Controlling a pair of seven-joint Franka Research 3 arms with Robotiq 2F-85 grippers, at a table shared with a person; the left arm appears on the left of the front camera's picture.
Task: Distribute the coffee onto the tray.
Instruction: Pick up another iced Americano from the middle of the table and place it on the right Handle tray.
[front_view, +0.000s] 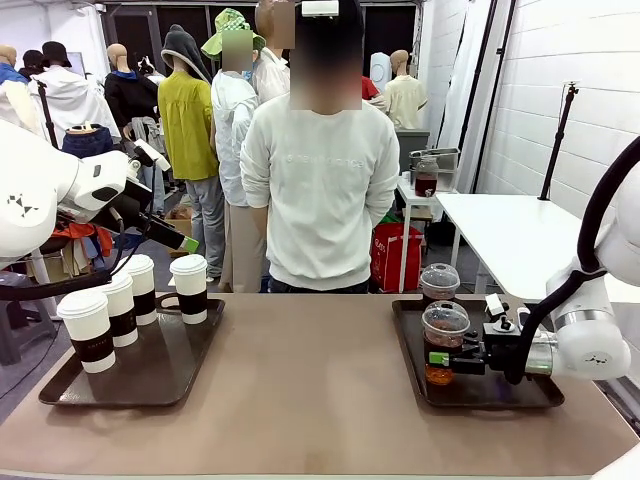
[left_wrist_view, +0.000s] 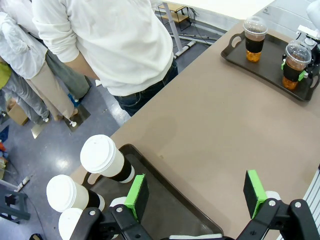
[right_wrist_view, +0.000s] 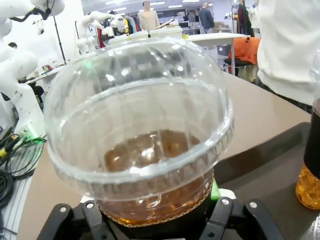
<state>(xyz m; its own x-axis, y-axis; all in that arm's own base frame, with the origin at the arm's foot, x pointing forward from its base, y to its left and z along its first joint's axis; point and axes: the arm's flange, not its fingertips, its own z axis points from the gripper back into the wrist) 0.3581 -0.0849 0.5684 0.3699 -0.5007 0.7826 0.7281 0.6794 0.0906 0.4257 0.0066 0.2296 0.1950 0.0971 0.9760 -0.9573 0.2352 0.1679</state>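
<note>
Cup in hand: near dome-lidded cup (front_view: 444, 342), clear plastic, dark coffee, standing on right tray (front_view: 500, 392), a second dome-lidded cup (front_view: 439, 282) at its 12 o'clock.
Right gripper (front_view: 462, 356): jaws flank the cup sleeve; contact cannot be told.
Advice: cup is best kept upright, withdrawal level.
Left gripper (left_wrist_view: 195, 192): jaws spread, empty, above left tray (front_view: 150, 375) of four sleeved paper cups (front_view: 189, 288).

Four white cups (front_view: 124, 296) with dark brown sleeves stand at the frame's left on a dark tray (front_view: 130, 375). Two clear cups (front_view: 443, 340) of dark amber coffee stand at right. The table (front_view: 310, 400) is brown. The pads (left_wrist_view: 136, 196) are green. The person's top (front_view: 320, 200) is white.
</note>
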